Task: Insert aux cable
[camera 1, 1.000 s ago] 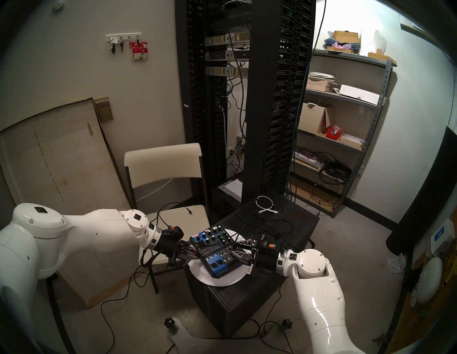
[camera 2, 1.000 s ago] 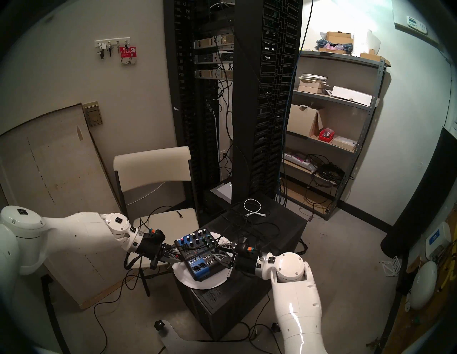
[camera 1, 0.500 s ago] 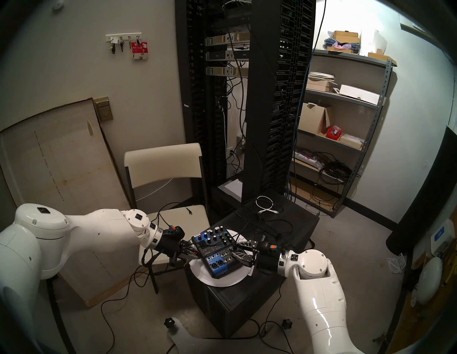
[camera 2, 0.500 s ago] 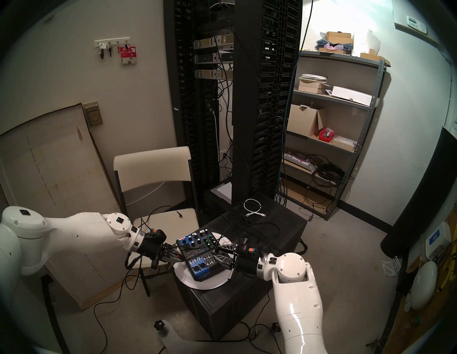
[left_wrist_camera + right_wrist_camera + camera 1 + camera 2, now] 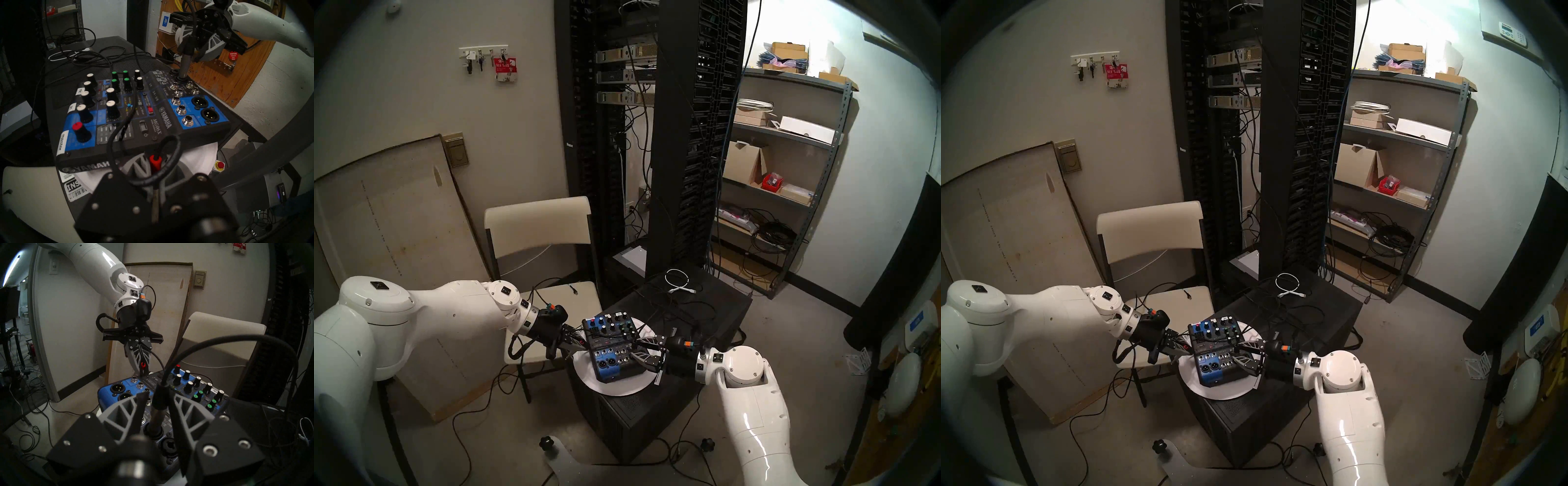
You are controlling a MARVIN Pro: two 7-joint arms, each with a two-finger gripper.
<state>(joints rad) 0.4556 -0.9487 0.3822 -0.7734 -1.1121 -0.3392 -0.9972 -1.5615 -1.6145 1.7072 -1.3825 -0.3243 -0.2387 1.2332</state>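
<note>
We find a blue and black mixer (image 5: 612,342) on a white round plate (image 5: 619,385), which sits atop a black cabinet (image 5: 653,407). A cream folding chair (image 5: 538,220) stands to the left, a black server rack (image 5: 670,135) at the far side, grey shelving (image 5: 789,169) far right.

L gripper (image 5: 153,167) is at the mixer's left edge, jaws clenched on the aux cable (image 5: 155,162). In the L wrist view the plug's red band shows between the grey fingers (image 5: 137,166), and the silver jack tip points back toward the wrist. The thin black lead loops up from the plug and trails over the mixer's knobs. The plug is clear of the mixer, in no socket.

R gripper (image 5: 157,405) is at the mixer's right side. Its jaws stand on either side of a second black plug (image 5: 158,400), no red band, which stands upright in a socket near the mixer's right edge. One finger looks to be against the plug; we cannot tell whether the other touches, so grip not confirmed.

A white coiled cable (image 5: 678,281) lies on the cabinet's far part, well apart from both grippers, among loose black leads.
</note>
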